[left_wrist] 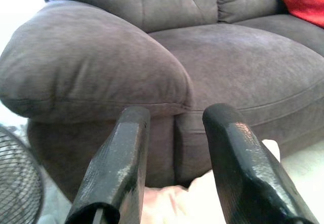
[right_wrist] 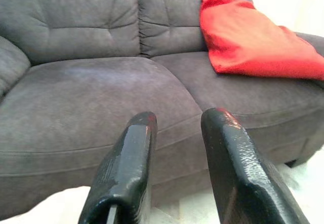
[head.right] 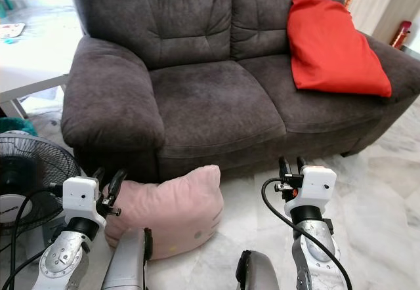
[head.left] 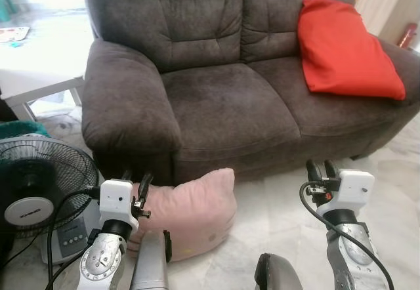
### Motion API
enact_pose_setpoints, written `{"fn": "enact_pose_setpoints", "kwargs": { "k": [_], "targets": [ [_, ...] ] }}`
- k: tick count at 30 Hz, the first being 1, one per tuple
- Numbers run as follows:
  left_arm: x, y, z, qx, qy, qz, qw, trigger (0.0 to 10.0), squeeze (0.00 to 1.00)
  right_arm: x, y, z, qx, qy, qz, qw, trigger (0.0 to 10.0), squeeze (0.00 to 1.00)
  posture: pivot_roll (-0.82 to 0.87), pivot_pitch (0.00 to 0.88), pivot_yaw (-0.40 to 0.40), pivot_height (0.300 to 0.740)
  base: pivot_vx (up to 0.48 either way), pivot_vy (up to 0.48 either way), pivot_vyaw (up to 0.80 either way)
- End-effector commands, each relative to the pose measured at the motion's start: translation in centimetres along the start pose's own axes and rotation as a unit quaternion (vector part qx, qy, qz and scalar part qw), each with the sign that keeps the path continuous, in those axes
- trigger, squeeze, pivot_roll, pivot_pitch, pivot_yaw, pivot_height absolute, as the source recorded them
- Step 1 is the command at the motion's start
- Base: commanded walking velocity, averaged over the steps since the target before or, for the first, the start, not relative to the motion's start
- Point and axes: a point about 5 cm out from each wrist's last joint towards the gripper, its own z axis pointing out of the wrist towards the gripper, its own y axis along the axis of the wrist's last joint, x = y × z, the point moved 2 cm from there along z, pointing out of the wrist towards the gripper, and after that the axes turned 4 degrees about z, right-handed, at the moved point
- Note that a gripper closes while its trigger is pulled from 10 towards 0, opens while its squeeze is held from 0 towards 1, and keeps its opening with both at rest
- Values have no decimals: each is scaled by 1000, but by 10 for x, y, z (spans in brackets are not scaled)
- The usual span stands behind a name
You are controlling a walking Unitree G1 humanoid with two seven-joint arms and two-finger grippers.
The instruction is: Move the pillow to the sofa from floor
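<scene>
Pillow, pink soft fabric with a small face print [head.left: 187,211], is lying on the pale marble floor [head.left: 394,172] against the foot of the dark grey suede sofa [head.left: 223,106]; nothing lifted yet, whole transfer remaining. Left gripper [head.left: 136,184] is hovering just above its edge, fingers parted, holding nothing. Right gripper [head.left: 319,170] is waiting beside, likewise parted and empty. Head views are showing a red cushion [head.left: 344,50] and black fan [head.left: 39,185]; left wrist view is showing pillow fabric just beneath the fingers [left_wrist: 119,168].

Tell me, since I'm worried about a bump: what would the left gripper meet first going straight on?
Probably the sofa: the left gripper, fingers open above the pink pillow, points at its armrest front, though depth is unclear.
</scene>
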Motion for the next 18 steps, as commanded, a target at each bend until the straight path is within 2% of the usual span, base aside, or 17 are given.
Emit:
{"fn": "enact_pose_setpoints", "kwargs": {
  "k": [1,6,13,18],
  "targets": [
    [-1,1,1,-1,-1,5,1000,10000,0,-1,0,1,1,-1,-5,1000,10000,0,163,38,-77,530,0,0,0],
    [-1,1,1,-2,-1,5,1000,10000,0,0,-1,1,7,2,-6,1000,10000,0,164,37,-78,530,0,0,0],
    [-1,1,1,-2,-1,5,1000,10000,0,1,-1,3,9,5,-7,1000,10000,0,162,36,-77,500,0,0,0],
    [-1,0,1,-1,-2,6,1000,10000,0,1,-2,2,6,3,-7,1000,10000,0,165,37,-77,500,0,0,0]
  ]
}}
